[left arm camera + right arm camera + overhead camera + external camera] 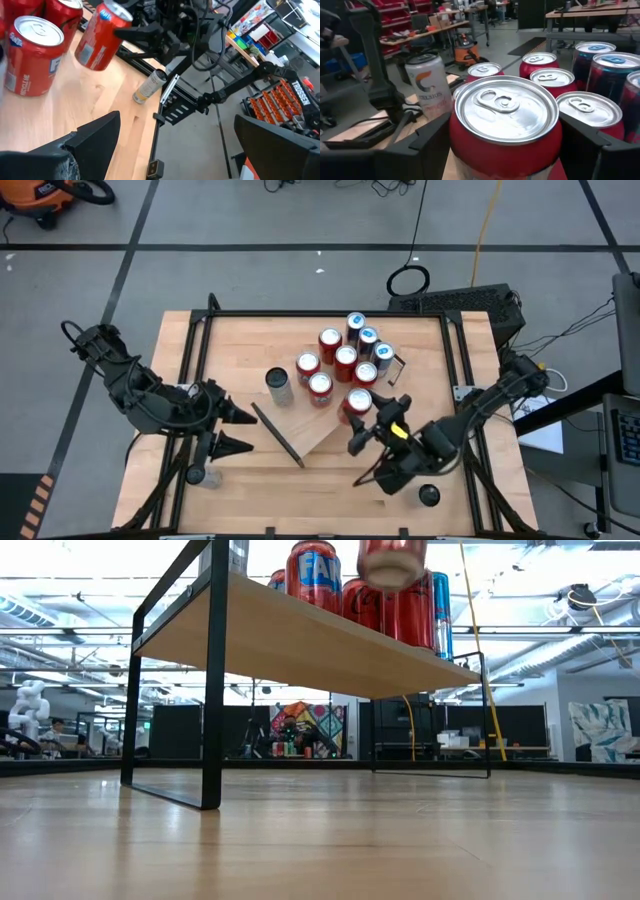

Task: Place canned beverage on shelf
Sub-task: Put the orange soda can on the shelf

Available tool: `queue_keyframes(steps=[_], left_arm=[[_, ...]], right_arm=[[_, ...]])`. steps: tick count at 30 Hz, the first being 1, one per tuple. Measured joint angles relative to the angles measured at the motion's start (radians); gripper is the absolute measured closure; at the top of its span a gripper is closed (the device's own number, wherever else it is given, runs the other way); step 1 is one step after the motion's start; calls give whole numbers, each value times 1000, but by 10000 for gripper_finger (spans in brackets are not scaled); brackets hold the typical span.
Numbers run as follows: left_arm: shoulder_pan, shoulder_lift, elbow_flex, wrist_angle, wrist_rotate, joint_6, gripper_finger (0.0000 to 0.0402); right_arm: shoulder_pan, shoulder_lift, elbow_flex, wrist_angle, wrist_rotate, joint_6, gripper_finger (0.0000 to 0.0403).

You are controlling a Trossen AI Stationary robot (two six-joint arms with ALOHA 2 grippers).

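Right gripper point(505, 150) gripping red can point(505, 125), shelf point(300, 635) beneath

Beyond my wooden tabletop point(420, 350) lies grey floor with an orange shop vacuum point(45, 198) in one far corner. A black cable loop point(408, 279) rests on the floor just past the tabletop's far edge.

Black jointed arms, dark two-fingered tools
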Motion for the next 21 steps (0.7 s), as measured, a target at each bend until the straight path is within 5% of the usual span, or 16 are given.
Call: queue_keyframes(steps=[21], left_arm=[[0, 3, 0, -26, -25, 27, 10]], right_arm=[[-91, 53, -71, 234, -111, -162, 133]])
